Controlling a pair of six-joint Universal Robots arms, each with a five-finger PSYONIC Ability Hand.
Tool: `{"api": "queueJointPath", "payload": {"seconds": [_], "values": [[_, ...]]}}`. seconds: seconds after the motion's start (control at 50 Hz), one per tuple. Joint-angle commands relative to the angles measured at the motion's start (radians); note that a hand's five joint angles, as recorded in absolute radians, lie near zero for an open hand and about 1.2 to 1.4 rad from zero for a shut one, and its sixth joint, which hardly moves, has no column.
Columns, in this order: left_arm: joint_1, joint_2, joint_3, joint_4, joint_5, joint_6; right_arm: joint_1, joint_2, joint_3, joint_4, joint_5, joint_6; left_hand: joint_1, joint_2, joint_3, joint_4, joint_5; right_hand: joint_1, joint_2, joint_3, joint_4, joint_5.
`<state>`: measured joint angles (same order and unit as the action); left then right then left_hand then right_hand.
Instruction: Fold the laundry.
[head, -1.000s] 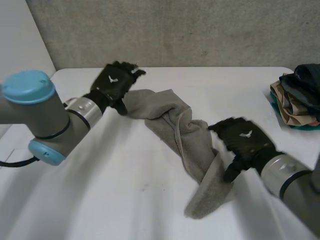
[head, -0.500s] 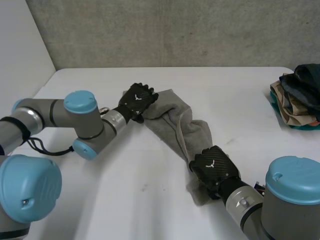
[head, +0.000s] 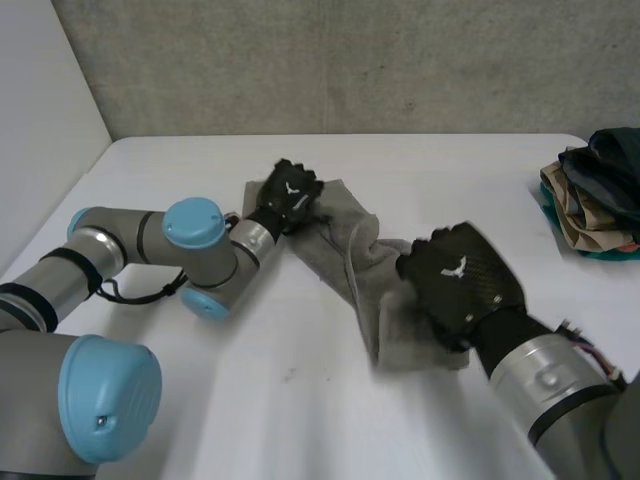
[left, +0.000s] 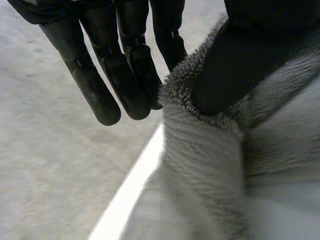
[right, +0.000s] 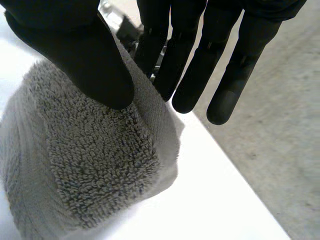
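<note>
Grey concrete wall (head: 400, 60) backs a white surface (head: 300, 420) in the head view. A grey towel (head: 335, 235) lies rumpled across the middle of it, running slantwise from the far left toward the near right. At the far end, the left robot hand (head: 288, 193) sits on the towel's corner, its arm bent in low over the surface. At the near end, the right robot hand (head: 460, 280) covers the towel's other end, where the cloth bunches under its palm. A pile of clothes (head: 595, 195) sits at the far right edge of the surface, well apart from the towel.

Left wrist view: the left robot hand (left: 235, 55) has its thumb pressed onto the looped edge of the towel (left: 210, 170). Its straight fingers (left: 125, 75) are on the other side of that edge, tips touching it — a pinch on the cloth.

Right wrist view: the right robot hand (right: 75, 50) sets its thumb on top of a thick fold of the towel (right: 85, 175). Its straight fingers (right: 185, 70) reach down behind the fold — the fold is held between thumb and fingers. The white surface lies beneath the fold.
</note>
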<state>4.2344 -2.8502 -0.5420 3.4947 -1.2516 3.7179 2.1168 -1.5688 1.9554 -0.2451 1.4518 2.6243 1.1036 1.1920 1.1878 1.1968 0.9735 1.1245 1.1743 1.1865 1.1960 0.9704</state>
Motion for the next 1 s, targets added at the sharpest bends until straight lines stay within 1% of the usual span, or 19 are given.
{"api": "queueJointPath", "payload": {"seconds": [0.02, 0.06, 0.14, 0.2, 0.28, 0.34, 0.38, 0.46, 0.52, 0.56, 0.64, 0.72, 0.8, 0.82, 0.86, 0.88, 0.92, 0.96, 1.0], "values": [[0.009, 0.185, -0.231, 0.21, -0.138, 0.069, -0.175, -0.037, -0.076, 0.03, 0.007, 0.062, 0.293, 0.204, 0.208, 0.199, 0.248, 0.272, 0.222, 0.21, 0.2, 0.251], [0.015, 0.264, -0.324, 0.24, -0.144, 0.073, -0.243, -0.039, -0.131, 0.046, 0.009, 0.069, 0.293, 0.204, 0.208, 0.199, 0.248, 0.272, 0.222, 0.21, 0.2, 0.251], [0.018, 0.486, -0.565, 0.265, -0.149, 0.07, -0.308, -0.034, -0.234, 0.053, 0.019, 0.091, 0.293, 0.204, 0.208, 0.199, 0.248, 0.272, 0.222, 0.21, 0.2, 0.251], [0.018, 0.658, -0.749, 0.259, -0.155, 0.07, -0.313, -0.011, -0.3, 0.061, 0.039, 0.099, 0.293, 0.204, 0.208, 0.199, 0.248, 0.272, 0.222, 0.21, 0.2, 0.251], [0.018, 0.851, -0.943, 0.201, -0.163, 0.074, -0.311, 0.099, -0.419, 0.128, 0.097, 0.083, 0.293, 0.204, 0.208, 0.199, 0.248, 0.272, 0.222, 0.21, 0.2, 0.251], [0.03, 0.989, -1.062, 0.09, -0.196, 0.076, -0.308, 0.177, -0.487, 0.216, 0.111, 0.065, 0.293, 0.204, 0.208, 0.199, 0.248, 0.272, 0.222, 0.21, 0.2, 0.251], [0.044, 1.031, -1.124, -0.015, -0.232, 0.076, -0.305, 0.246, -0.539, 0.317, 0.11, 0.034, 0.293, 0.204, 0.208, 0.199, 0.248, 0.272, 0.222, 0.21, 0.2, 0.251], [0.042, 1.022, -1.177, -0.205, -0.265, 0.077, -0.276, 0.348, -0.595, 0.443, 0.124, -0.068, 0.293, 0.204, 0.208, 0.199, 0.248, 0.272, 0.222, 0.21, 0.2, 0.251], [0.041, 0.999, -1.172, -0.275, -0.269, 0.079, -0.246, 0.416, -0.628, 0.455, 0.133, -0.128, 0.293, 0.204, 0.208, 0.199, 0.248, 0.272, 0.222, 0.21, 0.2, 0.251], [0.048, 0.925, -1.136, -0.27, -0.278, 0.082, -0.232, 0.45, -0.654, 0.431, 0.15, -0.133, 0.293, 0.204, 0.208, 0.199, 0.248, 0.272, 0.222, 0.21, 0.2, 0.251], [0.048, 0.806, -0.985, -0.186, -0.308, 0.088, -0.221, 0.518, -0.743, 0.319, 0.189, -0.122, 0.293, 0.204, 0.208, 0.199, 0.248, 0.272, 0.222, 0.21, 0.2, 0.251], [0.058, 0.737, -0.758, -0.082, -0.35, 0.109, -0.216, 0.566, -0.865, 0.118, 0.222, -0.118, 0.293, 0.204, 0.208, 0.199, 0.248, 0.272, 0.222, 0.21, 0.2, 0.251], [0.093, 0.715, -0.56, 0.079, -0.358, 0.126, -0.212, 0.575, -0.944, -0.196, 0.228, -0.118, 0.293, 0.204, 0.208, 0.199, 0.248, 0.272, 0.222, 0.21, 0.2, 0.251], [0.105, 0.721, -0.526, 0.187, -0.361, 0.116, -0.206, 0.569, -0.94, -0.356, 0.219, -0.113, 0.293, 0.204, 0.208, 0.199, 0.248, 0.272, 0.222, 0.21, 0.2, 0.251], [0.107, 0.724, -0.526, 0.303, -0.361, 0.102, -0.199, 0.561, -0.919, -0.506, 0.203, -0.102, 0.293, 0.204, 0.208, 0.199, 0.248, 0.272, 0.222, 0.21, 0.2, 0.251], [0.098, 0.727, -0.544, 0.423, -0.365, 0.085, -0.193, 0.547, -0.885, -0.625, 0.185, -0.087, 0.293, 0.204, 0.208, 0.199, 0.248, 0.272, 0.222, 0.21, 0.2, 0.251], [0.096, 0.747, -0.584, 0.522, -0.368, 0.07, -0.193, 0.526, -0.844, -0.725, 0.167, -0.066, 0.293, 0.204, 0.208, 0.199, 0.248, 0.272, 0.222, 0.21, 0.2, 0.251], [0.098, 0.807, -0.689, 0.593, -0.364, 0.068, -0.192, 0.495, -0.773, -0.77, 0.131, -0.024, 0.293, 0.204, 0.208, 0.199, 0.248, 0.272, 0.222, 0.21, 0.2, 0.251], [0.098, 0.836, -0.763, 0.593, -0.361, 0.063, -0.193, 0.481, -0.732, -0.761, 0.117, 0.006, 0.293, 0.204, 0.208, 0.199, 0.248, 0.272, 0.222, 0.21, 0.2, 0.251]]}}
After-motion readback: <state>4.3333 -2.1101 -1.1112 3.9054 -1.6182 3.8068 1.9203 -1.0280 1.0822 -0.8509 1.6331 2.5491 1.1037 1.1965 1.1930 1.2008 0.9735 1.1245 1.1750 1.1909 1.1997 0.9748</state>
